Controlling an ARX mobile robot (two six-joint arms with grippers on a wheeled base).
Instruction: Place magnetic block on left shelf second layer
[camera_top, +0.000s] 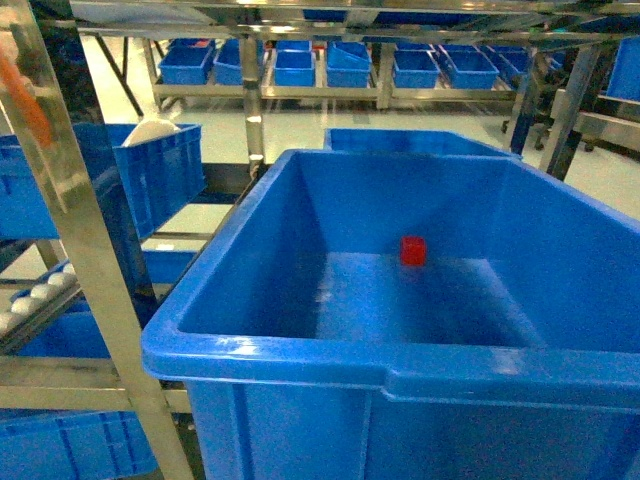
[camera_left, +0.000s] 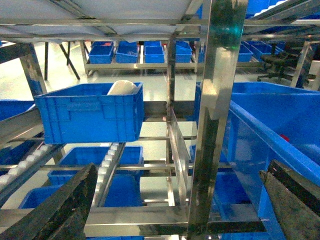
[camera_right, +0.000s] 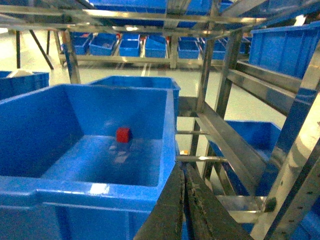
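The magnetic block (camera_top: 412, 250) is a small red cube lying free on the floor of a big deep thick-rimmed blue tote (camera_top: 300, 350), which stands in front of me, right of the left shelf. The right wrist view shows the block (camera_right: 123, 134) inside that tote (camera_right: 90, 187). My right gripper (camera_right: 184, 169) is shut with nothing in it, just outside the tote's near right corner. My left gripper (camera_left: 182, 172) is open and empty, facing a steel post (camera_left: 215, 115) left of the tote (camera_left: 280, 145). Neither gripper shows in the head view.
To the left, a smaller blue crate (camera_top: 150, 175) holding a white object rests on white roller tracks (camera_top: 40, 290). Steel posts (camera_top: 75, 230) and rails frame the racks. More blue bins (camera_top: 300, 65) line a far shelf. Another rack with blue totes (camera_right: 250, 135) stands to the right.
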